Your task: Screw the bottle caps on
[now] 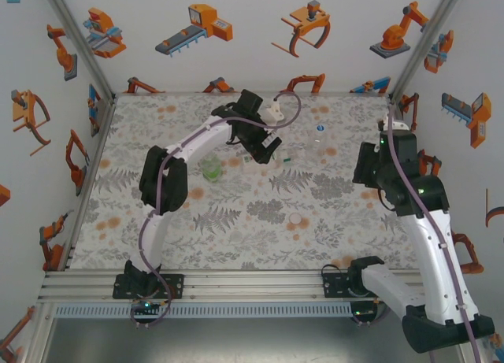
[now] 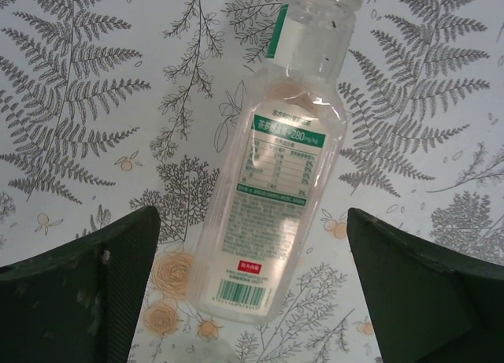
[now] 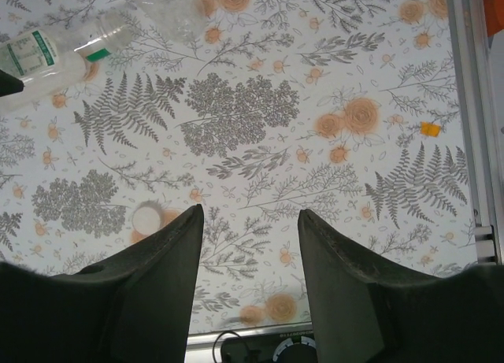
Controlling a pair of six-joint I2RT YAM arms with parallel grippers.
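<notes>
1. Noted the left gripper (image 2: 252,213) over the far middle of the table (image 1: 236,237), with its fingers (image 2: 94,292) set wide apart and clamped on nothing.
2. Located the labelled bottle (image 2: 272,190) lying on its side on the table between those fingers. Touching neither finger, with patterned surface showing on both sides. Neck pointing away from the left wrist camera, up to the top edge of that view.
3. Noted the right gripper (image 3: 250,213) above the right side of the table, fingers partly apart, with bare table surface in the gap and nothing held.
4. Located the white cap (image 1: 298,219) lying flat on the table, right of centre and toward the near edge, well apart from every bottle. In the right wrist view, seen on the table beside one fingertip.
5. Located the green bottle (image 1: 211,170) on the table to the left of the left gripper, close by that arm's forearm and apparently upright.
6. Located the clear bottle (image 1: 319,136) to the right of the left gripper, toward the far edge. Outline faint, so cannot tell whether upright or lying.
</notes>
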